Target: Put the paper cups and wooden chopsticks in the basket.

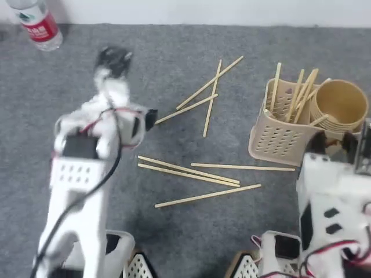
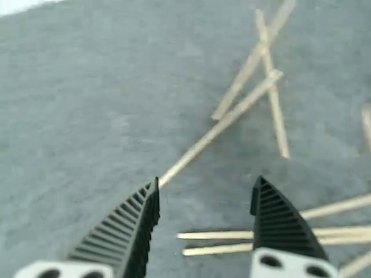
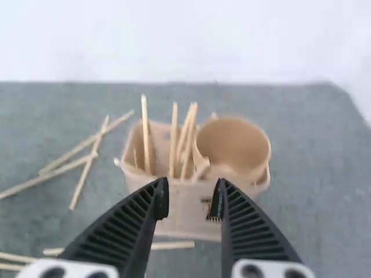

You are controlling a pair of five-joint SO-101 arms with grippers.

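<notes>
A grey, felt-like cover lies over the counter (image 1: 191,243), with a white wall behind, and on it the pale wooden chopsticks (image 1: 188,169) lie loose in two scatters: three crossing one another farther from the arms, and a handful roughly parallel nearer them. Your closest target is the long slanted chopstick (image 2: 220,128). Its near end lies just beside one fingertip of the left pincer (image 2: 207,182), which stands partly open, well above the cover. To take it well, I judge you should shift sideways so the stick runs between the jaws rather than beside one. Turn the wrist so the jaws cross it squarely, and bite a little in from the end, clear of where it meets the other two, so you lift one stick without dragging its neighbours. The beige perforated plastic basket (image 1: 277,139) stands well apart on the right side, already holding several upright chopsticks beside a stack of brown paper cups (image 1: 341,104). Carry the stick high and let it go end-down among those. The right pincer (image 3: 191,185) hangs just in front of the basket, jaws parted, holding nothing. A clear plastic bottle (image 1: 36,23) at the far left corner has a red label with pale print, too small to make out.
</notes>
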